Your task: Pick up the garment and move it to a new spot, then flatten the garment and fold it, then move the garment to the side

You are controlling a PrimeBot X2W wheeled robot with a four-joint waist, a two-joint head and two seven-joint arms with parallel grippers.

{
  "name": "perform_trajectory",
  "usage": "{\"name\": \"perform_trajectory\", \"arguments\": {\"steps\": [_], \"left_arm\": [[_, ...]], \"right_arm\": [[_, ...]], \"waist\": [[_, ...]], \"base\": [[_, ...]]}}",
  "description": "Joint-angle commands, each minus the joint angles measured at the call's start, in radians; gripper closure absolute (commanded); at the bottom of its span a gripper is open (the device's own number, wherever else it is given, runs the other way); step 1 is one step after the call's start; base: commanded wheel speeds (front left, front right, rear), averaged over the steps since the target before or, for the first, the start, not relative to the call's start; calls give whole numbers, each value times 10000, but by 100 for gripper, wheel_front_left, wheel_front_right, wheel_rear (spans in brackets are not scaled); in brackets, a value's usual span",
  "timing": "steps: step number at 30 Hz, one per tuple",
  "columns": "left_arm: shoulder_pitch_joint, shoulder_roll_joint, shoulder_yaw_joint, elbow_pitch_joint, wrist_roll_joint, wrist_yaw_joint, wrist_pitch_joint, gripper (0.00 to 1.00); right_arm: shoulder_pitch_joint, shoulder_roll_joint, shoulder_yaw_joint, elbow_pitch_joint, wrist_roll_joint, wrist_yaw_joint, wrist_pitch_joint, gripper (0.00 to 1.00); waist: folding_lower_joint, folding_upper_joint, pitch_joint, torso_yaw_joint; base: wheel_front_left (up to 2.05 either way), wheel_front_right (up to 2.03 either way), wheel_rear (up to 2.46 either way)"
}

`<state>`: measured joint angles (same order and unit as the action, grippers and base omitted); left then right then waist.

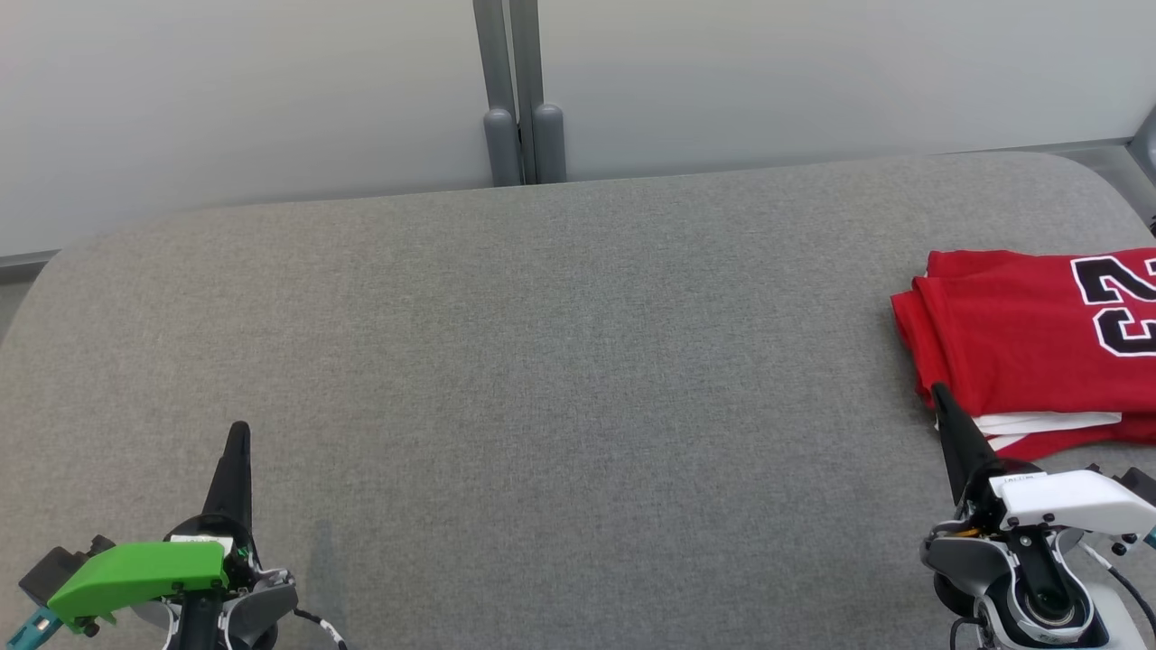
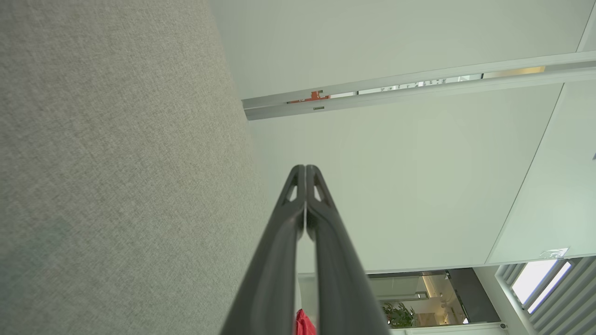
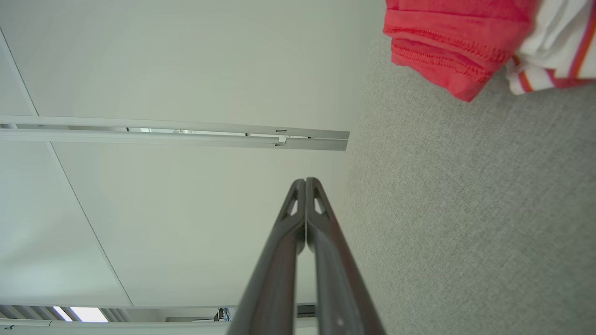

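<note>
Resting folded: garment (image 1: 1011, 334) on grey fabric surface (image 1: 578, 361) | pale wall (image 1: 226, 90) | both jaws closed

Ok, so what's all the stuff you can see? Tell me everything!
jersey: one, red with a black number and white trim, folded at the table's right edge
table: one, grey fabric, across the middle
posts: two, grey, behind the table's far edge
wall panels: two, white, at the back
left fingers: two, dark, shut together, lower left
right fingers: two, dark, shut together, lower right, close to the jersey
</note>
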<state>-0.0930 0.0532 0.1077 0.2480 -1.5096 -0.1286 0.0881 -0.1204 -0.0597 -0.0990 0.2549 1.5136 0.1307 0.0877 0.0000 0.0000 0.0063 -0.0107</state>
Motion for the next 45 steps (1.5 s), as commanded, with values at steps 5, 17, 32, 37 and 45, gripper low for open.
{"name": "perform_trajectory", "arguments": {"steps": [5,17,32,37,45], "left_arm": [[-182,-7,66,-44,-489,-36,144,100],[-216,-36,84,-35,-1034,-39,298,100],[-215,-34,82,-36,-1035,-39,297,100],[-215,-33,82,-35,-1036,-39,296,100],[-214,-33,81,-36,-1036,-39,296,100]], "right_arm": [[123,37,-89,-98,458,1,143,100],[171,99,-179,-136,1020,0,300,100],[167,99,-175,-133,1021,0,299,100],[167,99,-175,-133,1022,0,298,100],[166,99,-174,-133,1022,0,298,100]], "waist": [[0,0,-12,39],[0,0,-32,107],[0,0,-32,107],[0,0,-32,107],[0,0,-32,107]], "base": [[0,0,0],[0,0,0],[0,0,0],[0,0,0],[0,0,0]]}}
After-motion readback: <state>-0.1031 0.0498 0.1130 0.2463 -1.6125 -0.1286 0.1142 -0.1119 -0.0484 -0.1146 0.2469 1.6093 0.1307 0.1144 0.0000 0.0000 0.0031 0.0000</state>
